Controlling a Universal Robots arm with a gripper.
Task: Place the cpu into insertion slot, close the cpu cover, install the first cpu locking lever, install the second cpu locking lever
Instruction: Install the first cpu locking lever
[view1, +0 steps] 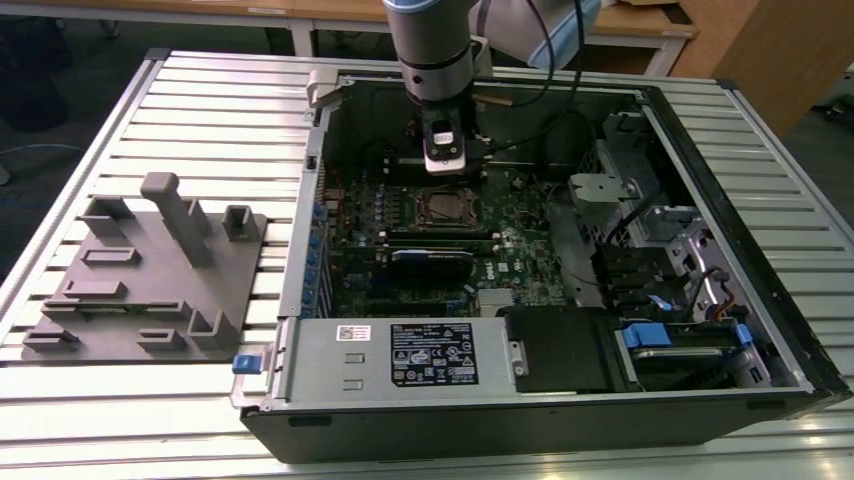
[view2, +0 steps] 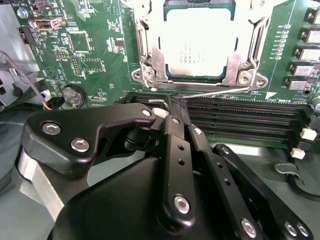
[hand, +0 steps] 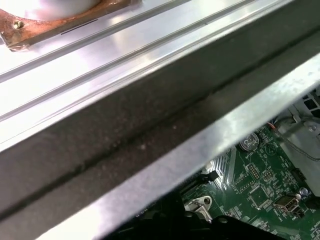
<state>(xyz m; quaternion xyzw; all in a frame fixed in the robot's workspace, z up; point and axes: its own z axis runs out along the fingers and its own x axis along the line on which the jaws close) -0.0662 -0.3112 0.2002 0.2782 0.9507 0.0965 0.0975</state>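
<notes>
The cpu, a flat, dull-silver square, lies level in the slot on the green board, toward the far wall of the open case, which lies on the ribbed metal counter. The cover, a thin shiny frame, lies shut over the cpu's edges. The black fingers pinch together on 1 end of a thin wire lever, whose long axis runs along the cover's edge.

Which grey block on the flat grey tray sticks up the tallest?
The narrow post with the rounded top; it rises well above all the short blocks around it on the tray.
</notes>
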